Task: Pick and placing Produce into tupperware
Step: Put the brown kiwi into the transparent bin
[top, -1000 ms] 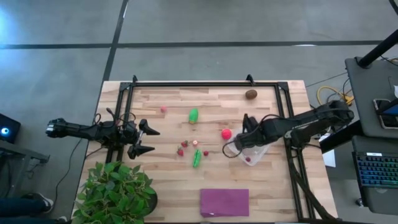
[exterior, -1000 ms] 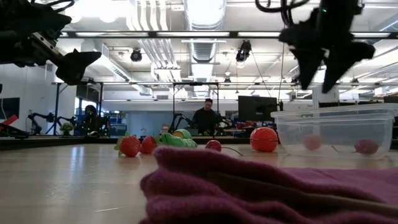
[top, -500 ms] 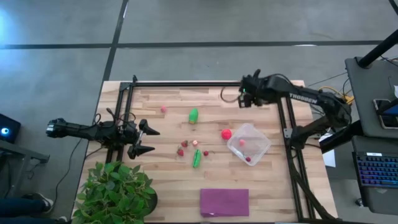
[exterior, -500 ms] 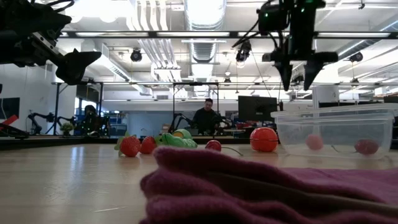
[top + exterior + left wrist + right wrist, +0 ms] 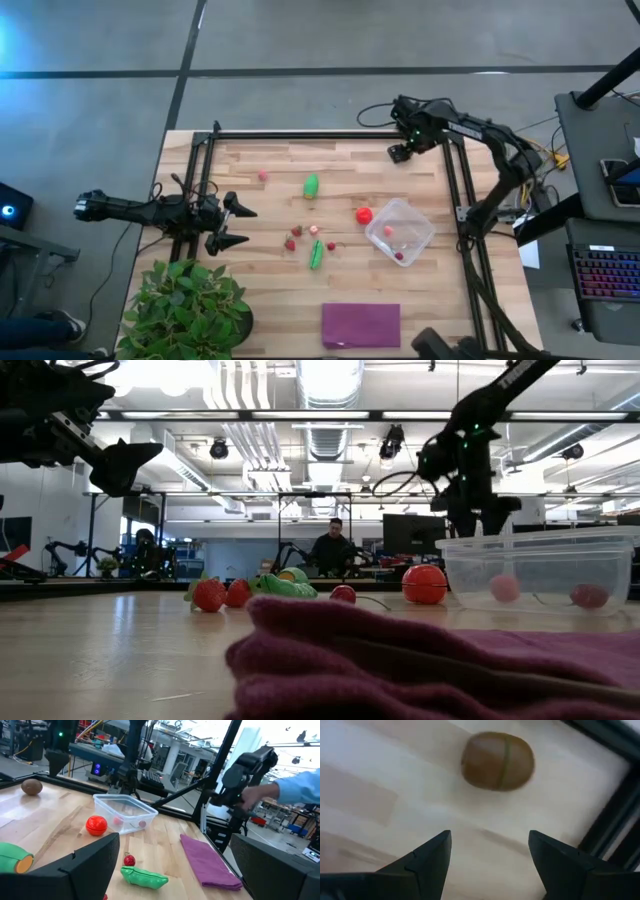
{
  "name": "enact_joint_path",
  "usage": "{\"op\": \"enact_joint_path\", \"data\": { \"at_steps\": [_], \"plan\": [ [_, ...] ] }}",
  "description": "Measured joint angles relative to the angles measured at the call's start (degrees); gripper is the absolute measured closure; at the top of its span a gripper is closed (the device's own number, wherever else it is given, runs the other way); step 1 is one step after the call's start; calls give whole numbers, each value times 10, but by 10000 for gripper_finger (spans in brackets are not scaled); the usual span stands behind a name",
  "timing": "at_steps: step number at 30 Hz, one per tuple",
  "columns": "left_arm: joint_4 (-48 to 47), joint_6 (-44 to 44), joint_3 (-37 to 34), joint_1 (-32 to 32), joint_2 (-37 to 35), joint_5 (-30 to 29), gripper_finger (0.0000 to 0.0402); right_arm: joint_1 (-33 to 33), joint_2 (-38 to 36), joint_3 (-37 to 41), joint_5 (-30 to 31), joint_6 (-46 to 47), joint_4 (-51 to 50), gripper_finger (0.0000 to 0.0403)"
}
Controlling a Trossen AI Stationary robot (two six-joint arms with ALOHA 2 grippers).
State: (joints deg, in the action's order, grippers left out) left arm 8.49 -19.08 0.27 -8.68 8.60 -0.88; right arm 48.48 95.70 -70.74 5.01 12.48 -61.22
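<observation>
The brown oval (image 5: 497, 761) lies on the table near the far right corner, and it also shows in the left wrist view (image 5: 31, 786). My right gripper (image 5: 490, 865) is open just above it, touching nothing; in the high view (image 5: 400, 152) it hides the oval. The clear tupperware (image 5: 400, 230) stands at the right and holds two pink berries. The red ball (image 5: 364, 215) lies beside the tupperware's left corner. A green piece (image 5: 311, 186), a green pod (image 5: 316, 253) and small berries (image 5: 297, 235) lie mid-table. My left gripper (image 5: 235, 225) waits open at the left edge.
A purple cloth (image 5: 360, 325) lies at the near edge. A leafy potted plant (image 5: 190, 310) stands at the near left corner. A black frame rail (image 5: 330, 135) runs along the far edge just behind the brown oval. A person's blue sleeve (image 5: 300, 785) shows beyond the table.
My right gripper has left the tupperware and gone toward the table's far edge, then come down over the brown oval. The tupperware and the other produce have stayed where they were.
</observation>
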Motion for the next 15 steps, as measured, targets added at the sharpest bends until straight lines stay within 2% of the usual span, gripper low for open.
{"op": "enact_joint_path", "data": {
  "at_steps": [6, 15],
  "plan": [
    [0, 0, 0, 0, 0, 0, 35, -1, 49, -42, 41, -148, 3, 144],
    [0, 0, 0, 0, 0, 0, 35, -1, 117, -91, 43, -323, -33, 144]
  ]
}}
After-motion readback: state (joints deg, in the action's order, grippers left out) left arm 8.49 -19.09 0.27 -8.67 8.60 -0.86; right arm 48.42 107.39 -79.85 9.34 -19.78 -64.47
